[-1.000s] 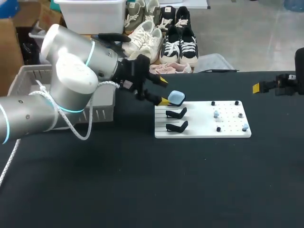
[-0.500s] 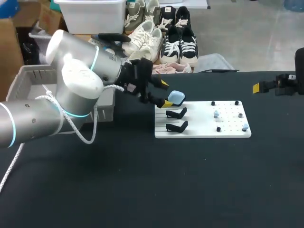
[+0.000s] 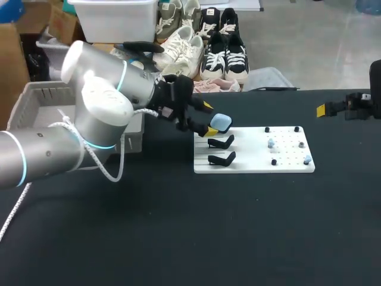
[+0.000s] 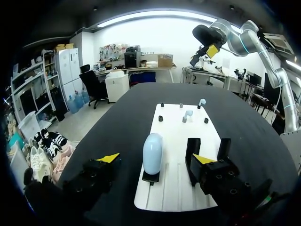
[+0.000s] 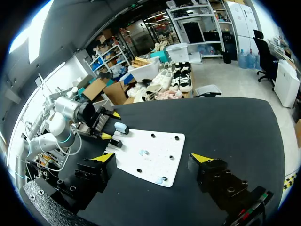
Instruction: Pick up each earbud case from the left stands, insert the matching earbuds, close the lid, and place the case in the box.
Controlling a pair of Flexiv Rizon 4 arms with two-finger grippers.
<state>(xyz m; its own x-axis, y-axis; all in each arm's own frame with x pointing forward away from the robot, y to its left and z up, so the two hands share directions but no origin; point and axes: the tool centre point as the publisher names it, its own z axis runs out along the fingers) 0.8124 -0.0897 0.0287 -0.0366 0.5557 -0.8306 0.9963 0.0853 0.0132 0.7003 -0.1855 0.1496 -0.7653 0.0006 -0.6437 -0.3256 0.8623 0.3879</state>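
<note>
Left hand (image 4: 156, 158) was recorded with its two yellow-tipped fingers spread wide, one on either side of the pale blue earbud case (image 4: 152, 153). In the left wrist view neither finger touched the case. The case stood upright and appeared closed, seated on a black stand (image 4: 150, 177). Two further black stands (image 4: 193, 151) stood just beside it, ahead of the hand's other finger.

In the head view the case sat in the upper middle of the frame, at the upper left corner of the white board (image 3: 256, 152), with the two other stands directly below it in the frame. Two small pale blue earbuds (image 3: 271, 143) stood on the right half of the board, among several black pegs (image 3: 267, 129). The left arm (image 3: 101, 113) entered from the frame's left and passed over a grey slotted crate (image 3: 37, 94) at the left edge of the black table (image 3: 178, 226).

Right hand (image 5: 153, 158) was seen with its fingers apart and nothing between them. In the head view it was at the right edge of the frame, well apart from the board.
</note>
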